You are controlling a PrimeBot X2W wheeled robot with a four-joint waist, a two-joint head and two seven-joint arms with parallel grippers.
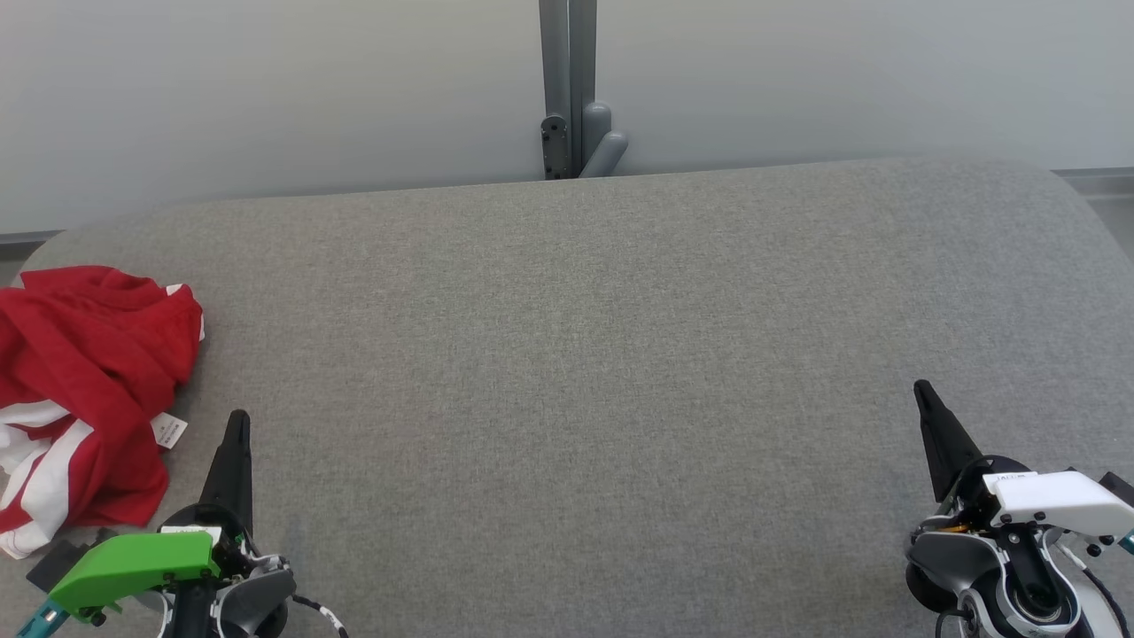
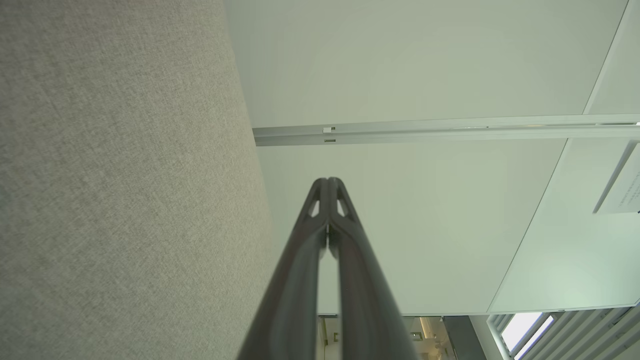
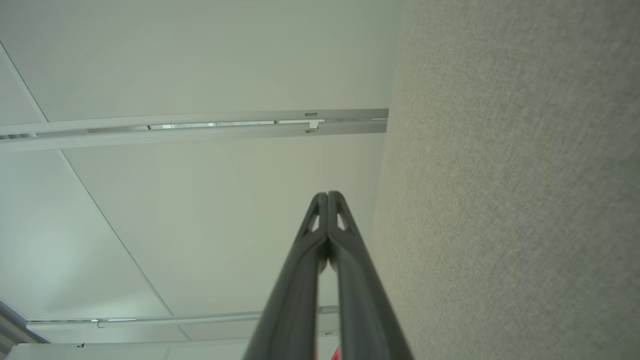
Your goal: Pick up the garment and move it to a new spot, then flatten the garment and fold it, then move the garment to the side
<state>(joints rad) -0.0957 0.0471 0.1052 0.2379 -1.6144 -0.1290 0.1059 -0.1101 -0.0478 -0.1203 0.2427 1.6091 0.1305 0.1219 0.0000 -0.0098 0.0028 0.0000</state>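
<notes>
Red and white garment (image 1: 80, 399) lies crumpled on the grey fabric surface (image 1: 585, 354), just beside the left gripper (image 1: 237, 424), out past its fingers on the outer side, not touching. Left gripper fingers pressed together at the tips, holding nothing. Right gripper (image 1: 923, 392) well apart from the garment, across the surface; its fingers (image 3: 327, 235) also closed tip to tip, empty.

A grey fabric-covered tabletop (image 1: 567, 354) runs to a plain pale wall (image 1: 266, 89), where a grey metal post (image 1: 567, 80) stands upright. Daylight enters a slatted window (image 2: 522, 329).
</notes>
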